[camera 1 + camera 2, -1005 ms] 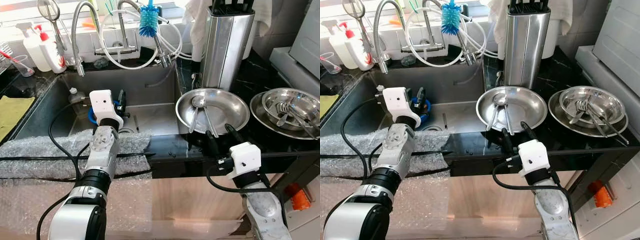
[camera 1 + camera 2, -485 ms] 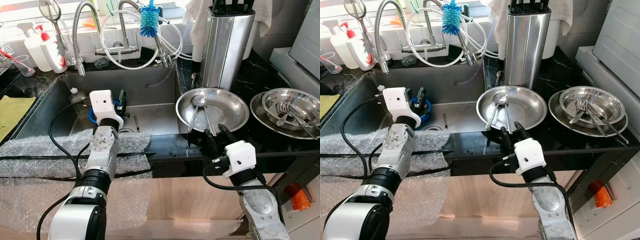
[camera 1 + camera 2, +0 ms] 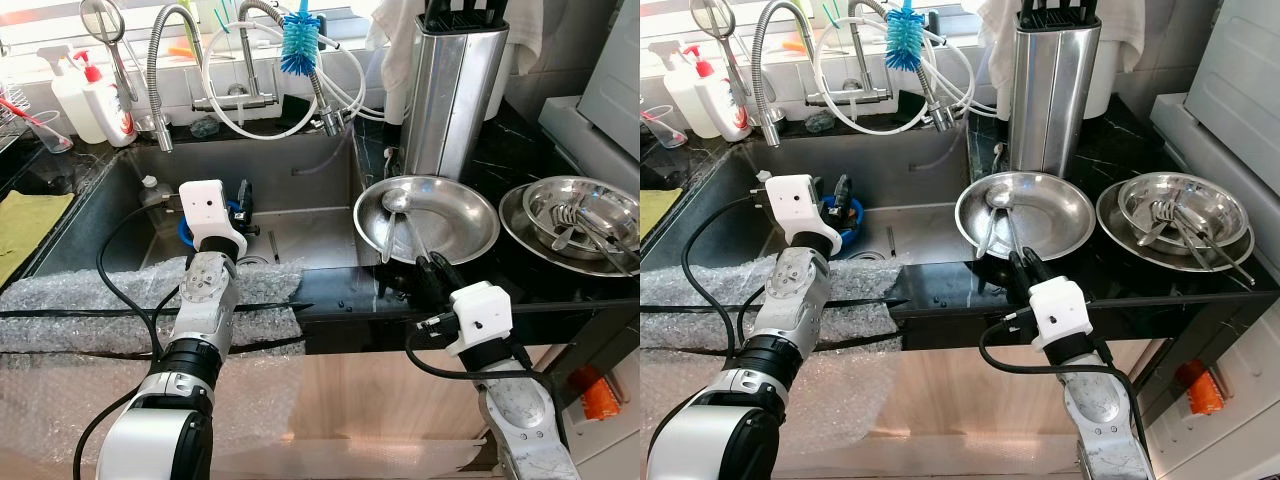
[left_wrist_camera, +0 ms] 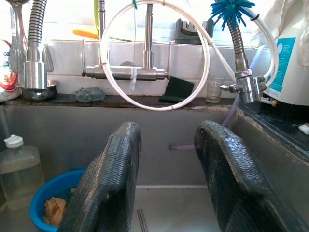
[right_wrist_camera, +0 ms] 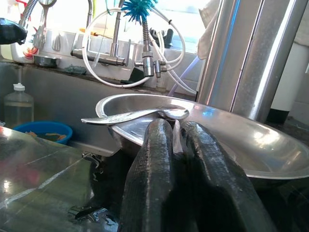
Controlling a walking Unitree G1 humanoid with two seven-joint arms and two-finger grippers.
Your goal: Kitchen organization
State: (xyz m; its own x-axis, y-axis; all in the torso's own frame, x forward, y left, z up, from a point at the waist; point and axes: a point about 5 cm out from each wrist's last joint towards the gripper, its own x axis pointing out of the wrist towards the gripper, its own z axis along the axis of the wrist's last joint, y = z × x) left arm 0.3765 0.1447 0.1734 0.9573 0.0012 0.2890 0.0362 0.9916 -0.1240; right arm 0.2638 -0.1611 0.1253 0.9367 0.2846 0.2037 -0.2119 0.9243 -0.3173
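Reaching toward the steel bowl [image 3: 430,220] on the black counter [image 3: 520,275], the right gripper [image 3: 1021,261] sits at the bowl's near rim, fingers pressed nearly together around what looks like a spoon handle, probably to lift a spoon [image 5: 140,114] out. Left gripper [image 4: 166,179]: spread wide, hovering over the sink [image 3: 300,170] beside a blue tub [image 3: 850,216], holding nothing. Nearby: knife block [image 3: 455,80], second dish with cutlery [image 3: 585,215], hoses, bubble wrap [image 3: 90,300].
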